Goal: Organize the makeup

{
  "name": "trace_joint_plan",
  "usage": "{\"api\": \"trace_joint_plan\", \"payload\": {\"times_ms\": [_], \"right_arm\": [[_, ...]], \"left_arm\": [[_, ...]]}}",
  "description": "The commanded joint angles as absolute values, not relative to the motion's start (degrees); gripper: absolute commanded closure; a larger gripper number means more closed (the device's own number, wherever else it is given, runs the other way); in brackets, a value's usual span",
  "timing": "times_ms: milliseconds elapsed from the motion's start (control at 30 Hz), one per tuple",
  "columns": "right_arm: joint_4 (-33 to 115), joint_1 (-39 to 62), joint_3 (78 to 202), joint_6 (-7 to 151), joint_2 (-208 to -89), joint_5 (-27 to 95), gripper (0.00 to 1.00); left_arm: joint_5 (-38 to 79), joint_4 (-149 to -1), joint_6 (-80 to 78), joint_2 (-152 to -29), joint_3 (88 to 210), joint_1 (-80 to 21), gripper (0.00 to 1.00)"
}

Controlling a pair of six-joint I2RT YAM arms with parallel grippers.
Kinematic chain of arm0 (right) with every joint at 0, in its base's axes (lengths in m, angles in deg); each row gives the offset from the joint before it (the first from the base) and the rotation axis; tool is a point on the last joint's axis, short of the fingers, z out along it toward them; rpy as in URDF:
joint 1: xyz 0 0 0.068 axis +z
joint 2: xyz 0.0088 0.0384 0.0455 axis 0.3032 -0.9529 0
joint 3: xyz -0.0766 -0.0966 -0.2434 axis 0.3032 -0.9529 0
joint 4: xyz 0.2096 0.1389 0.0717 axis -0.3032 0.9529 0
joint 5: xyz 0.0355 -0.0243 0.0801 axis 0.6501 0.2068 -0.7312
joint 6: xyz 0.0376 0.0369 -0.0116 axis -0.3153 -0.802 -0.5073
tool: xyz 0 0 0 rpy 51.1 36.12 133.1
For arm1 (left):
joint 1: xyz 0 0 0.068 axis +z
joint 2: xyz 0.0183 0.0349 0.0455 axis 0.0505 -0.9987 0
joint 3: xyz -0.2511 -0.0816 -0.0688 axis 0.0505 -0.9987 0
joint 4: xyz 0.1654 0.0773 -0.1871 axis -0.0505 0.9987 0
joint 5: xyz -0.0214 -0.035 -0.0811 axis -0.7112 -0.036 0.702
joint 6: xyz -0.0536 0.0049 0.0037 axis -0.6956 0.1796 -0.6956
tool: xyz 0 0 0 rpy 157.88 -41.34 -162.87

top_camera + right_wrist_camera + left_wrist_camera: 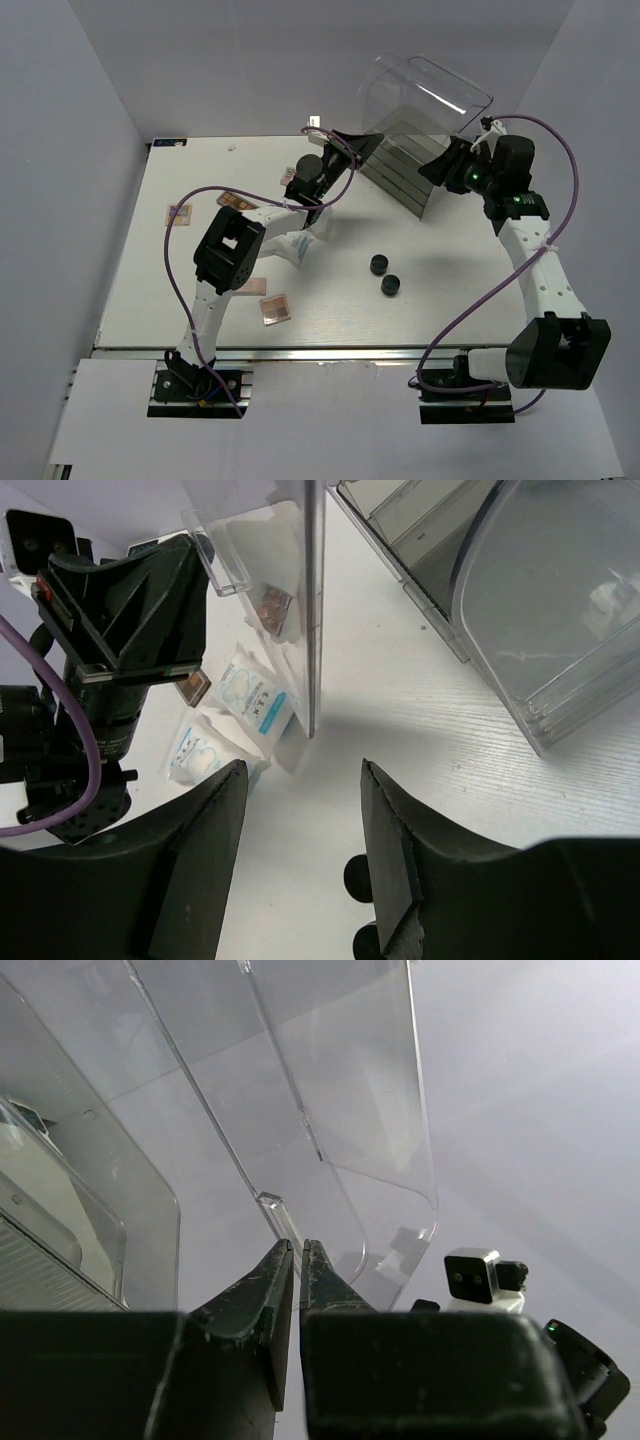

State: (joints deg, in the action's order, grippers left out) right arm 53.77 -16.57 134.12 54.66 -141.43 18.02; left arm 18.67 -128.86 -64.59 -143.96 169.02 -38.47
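My left gripper (357,150) is shut at the left face of the tall clear drawer box (420,150). In the left wrist view its tips (297,1244) are closed on a clear handle tab (276,1206), which shows between them. My right gripper (432,170) is open and empty (302,768), held above the table beside the box. Two round black jars (379,264) (390,285) stand mid-table. Two white blue-printed pouches (296,245) (255,695) lie below the left gripper. Palettes lie at the left (180,214) (237,201) and near front (275,308).
The box's clear top compartment (425,90) rises at the back right. A clear panel (315,610) hangs above the table between the grippers, with a brown palette (275,608) seen through it. White walls close in the left, back and right.
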Motion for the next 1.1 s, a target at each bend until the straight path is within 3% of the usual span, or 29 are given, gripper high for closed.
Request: {"api": "trace_joint_plan", "payload": {"times_ms": [0,500,733,833,933,967,1067], "right_arm": [[49.13,-16.86,136.7,53.49,-142.8,16.48,0.45],[37.54,-16.77,134.33,50.06,-142.89,14.37,0.46],[31.82,-16.95,133.18,49.19,-144.65,13.32,0.54],[30.42,-17.03,133.36,47.87,-145.79,11.82,0.66],[28.92,-17.03,133.1,46.99,-145.79,11.2,0.71],[28.31,-17.03,132.92,46.9,-145.7,11.2,0.75],[27.77,-17.03,132.92,46.64,-145.62,11.12,0.8]], "left_arm": [[18.01,-132.0,-64.52,-137.53,169.57,-38.14,0.89],[17.84,-132.44,-65.31,-137.97,169.21,-38.23,0.89],[17.75,-132.79,-65.66,-137.71,168.95,-38.23,0.89],[17.66,-132.79,-65.66,-137.36,168.86,-38.23,0.89],[17.22,-132.7,-65.48,-136.57,167.64,-38.14,0.78],[16.87,-132.7,-65.48,-136.13,166.15,-38.14,0.67],[14.33,-131.74,-63.56,-133.06,160.98,-38.05,0.5]]}}
